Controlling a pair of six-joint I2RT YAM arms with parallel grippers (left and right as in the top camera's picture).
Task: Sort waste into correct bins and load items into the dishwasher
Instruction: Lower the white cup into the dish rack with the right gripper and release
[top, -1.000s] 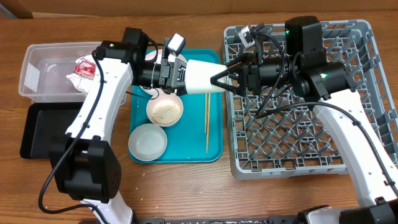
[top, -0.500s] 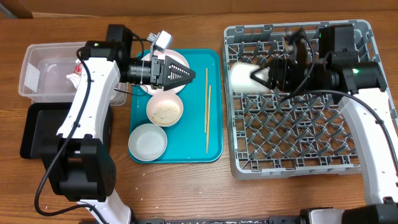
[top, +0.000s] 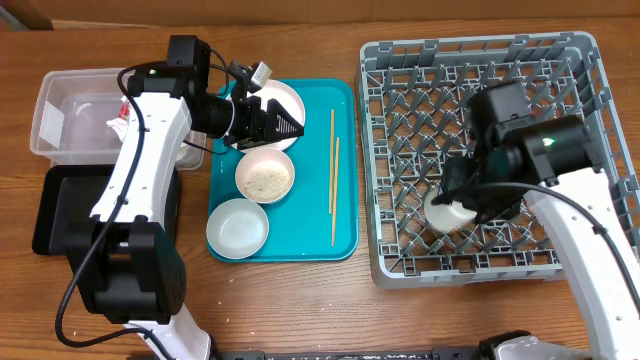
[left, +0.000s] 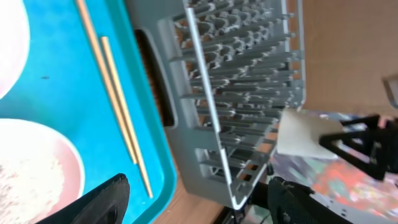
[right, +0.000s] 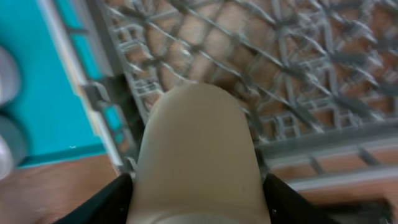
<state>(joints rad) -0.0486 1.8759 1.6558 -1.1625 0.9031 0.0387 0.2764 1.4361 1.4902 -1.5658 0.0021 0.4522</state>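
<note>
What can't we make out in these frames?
- Napkin and wrapper in the clear tub: overhead, the left arm covers most of them.
- Cup in the right hand: overhead, the right arm hides whether it touches the rack; the right wrist view is blurred.
- Big plate: overhead, partly under the left hand.

Left end effector splayed, empty

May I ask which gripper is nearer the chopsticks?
Left. The left gripper hangs over the teal tray beside the chopsticks; the right gripper holds a cup over the dish rack.
</note>
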